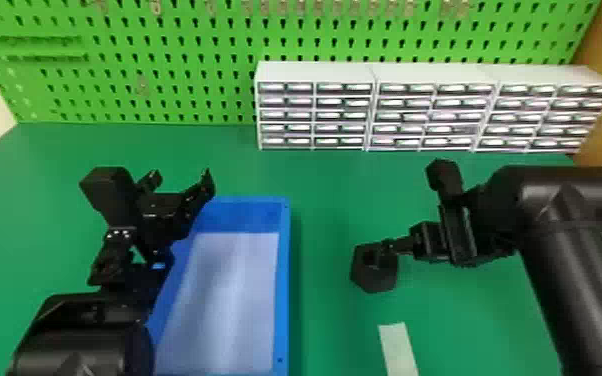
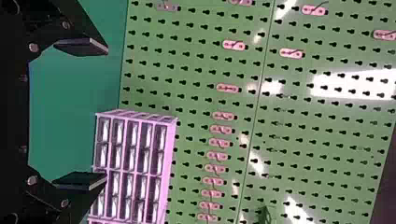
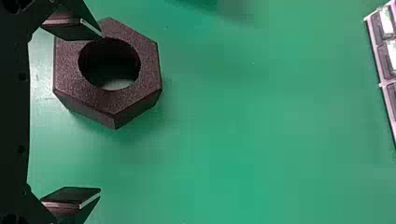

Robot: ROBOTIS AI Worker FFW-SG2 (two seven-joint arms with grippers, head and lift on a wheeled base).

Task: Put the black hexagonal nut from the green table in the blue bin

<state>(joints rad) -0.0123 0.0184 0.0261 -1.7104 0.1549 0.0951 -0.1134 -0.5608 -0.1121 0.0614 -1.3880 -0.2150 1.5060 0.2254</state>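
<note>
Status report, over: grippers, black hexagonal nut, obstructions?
Black right gripper open, one finger at nut's edge. Black hexagonal nut ungripped on green table. Black left gripper open by blue rectangular bin's left side, possibly in the way.

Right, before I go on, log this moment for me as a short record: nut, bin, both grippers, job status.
nut: black hexagonal nut on the green table, hole facing up
bin: blue bin, to the robot's left of the nut
right gripper: open at the nut, one finger overlapping it in the wrist view, the other well apart from it
left gripper: open, by the bin's left side in the head view
nearby: pale strip on the table, nearer the robot than the nut
status: nut not gripped, not yet in bin
</note>
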